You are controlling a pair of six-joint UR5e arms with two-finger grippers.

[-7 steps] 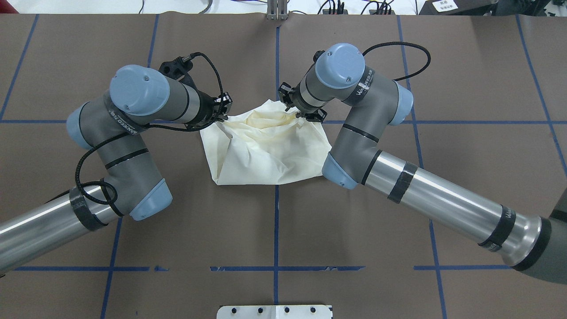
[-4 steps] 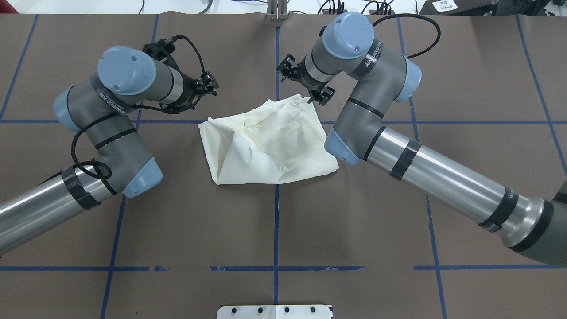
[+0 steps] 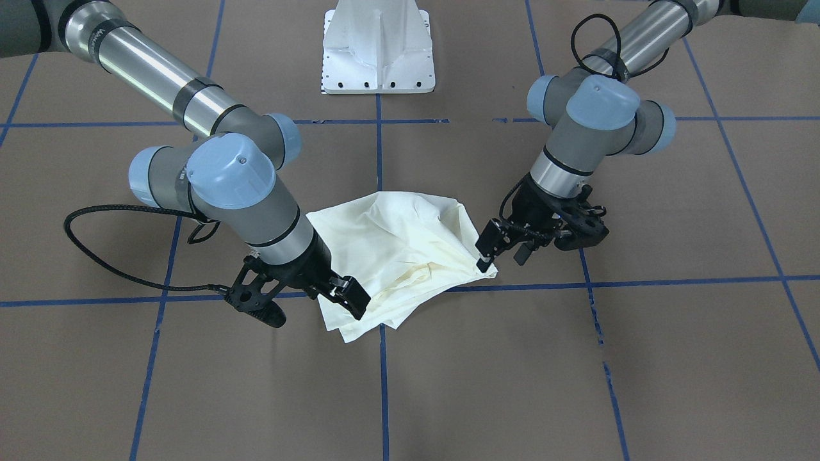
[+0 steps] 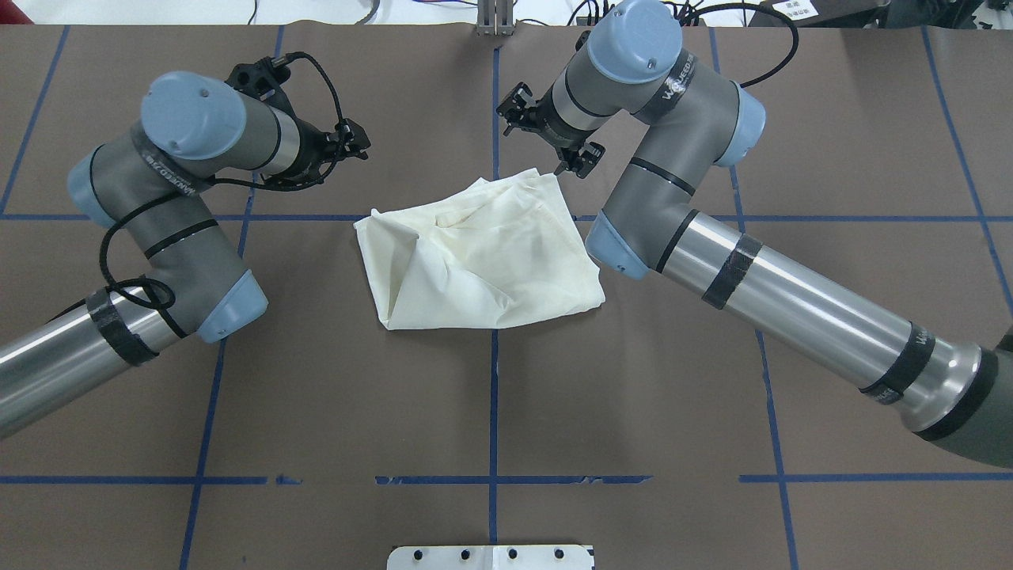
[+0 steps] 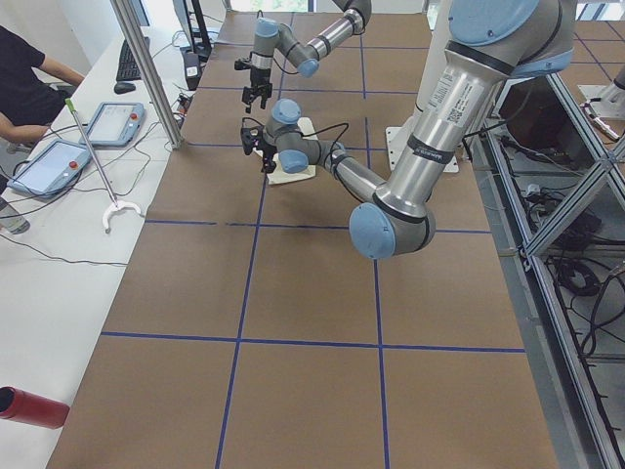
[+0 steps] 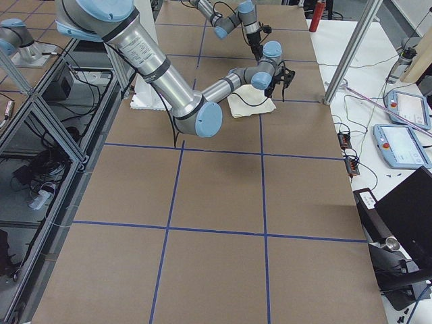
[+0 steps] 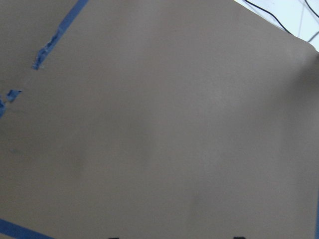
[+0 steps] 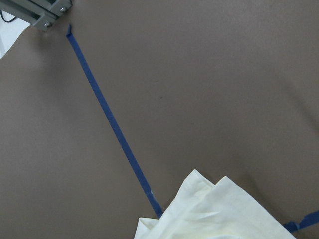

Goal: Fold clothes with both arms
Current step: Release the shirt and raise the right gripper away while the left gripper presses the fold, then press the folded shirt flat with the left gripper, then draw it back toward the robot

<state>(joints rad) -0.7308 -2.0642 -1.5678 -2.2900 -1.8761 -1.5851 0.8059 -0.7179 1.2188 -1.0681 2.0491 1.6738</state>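
Note:
The cream-white shirt (image 4: 483, 257) lies crumpled and partly folded at the table's middle, plain side up, with no print showing. It also shows in the front-facing view (image 3: 397, 256). My left gripper (image 4: 354, 144) is open and empty, hovering off the shirt's far left corner; in the front-facing view (image 3: 503, 251) its fingers stand apart by that corner. My right gripper (image 4: 552, 133) is open and empty just beyond the shirt's far right edge, and in the front-facing view (image 3: 343, 291) it hangs over that edge. The right wrist view shows a shirt corner (image 8: 209, 211) below the gripper.
The brown table is marked with a grid of blue tape (image 4: 492, 396). The white pedestal base (image 4: 491, 556) sits at the near edge. A metal post (image 4: 495, 20) stands at the far edge. An operator (image 5: 29, 68) and tablets sit beside the table.
Both grippers have let go of the shirt's far edge and drawn back and up, away from it. The raised fabric has dropped and settled flatter on the table.

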